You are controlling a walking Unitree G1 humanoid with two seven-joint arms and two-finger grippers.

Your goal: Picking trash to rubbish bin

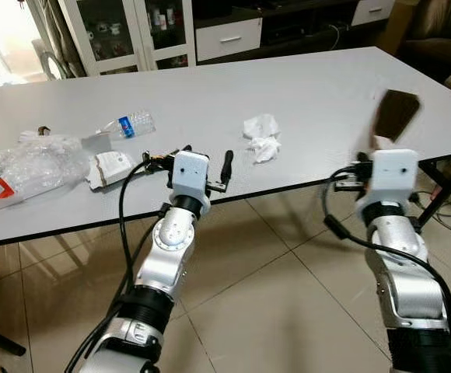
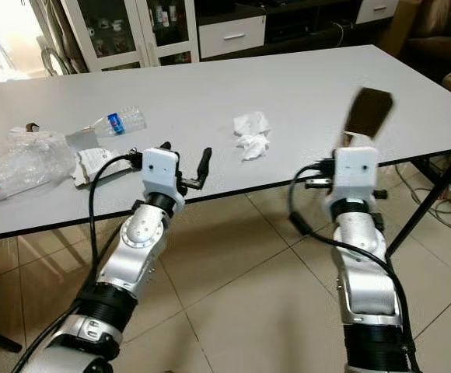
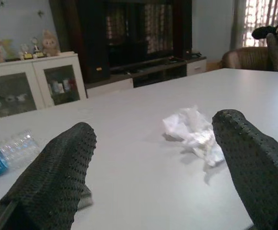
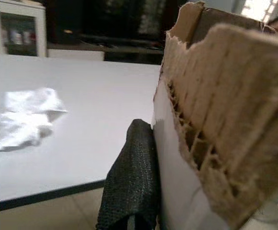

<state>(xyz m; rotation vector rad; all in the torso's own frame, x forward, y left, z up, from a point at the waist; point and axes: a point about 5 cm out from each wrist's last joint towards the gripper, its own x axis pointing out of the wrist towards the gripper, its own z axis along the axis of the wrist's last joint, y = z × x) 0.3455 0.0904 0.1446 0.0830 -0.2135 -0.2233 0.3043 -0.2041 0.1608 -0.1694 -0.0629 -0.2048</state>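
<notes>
Cardboard [image 1: 395,115], torn along one edge, pinched upright in the right gripper [image 4: 144,191] just off the table's near right edge. Gripped low, near the ragged tear, with most of the piece standing free above the fingers [image 4: 132,177]. Left gripper [image 1: 202,167] spread wide at the near table edge [image 1: 288,189], holding nothing, aimed toward the crumpled tissue [image 1: 262,137]. More trash well off to the left: plastic bottle [image 1: 130,124], clear plastic wrapping [image 1: 35,165], small paper carton [image 1: 109,168]. No rubbish bin in sight.

Likely trouble, judged from this alone: a slip of the cardboard, since a hold on weakened, shredded fibre could give way during a turn or walk toward the bin. Possible snag of the tall free end on the table or a chair in swinging round. For the left side, a light tissue easily pushed away across the smooth top rather than caught, given fingers set so far apart. Cables looping beside both arms, also liable to catch the table edge.
</notes>
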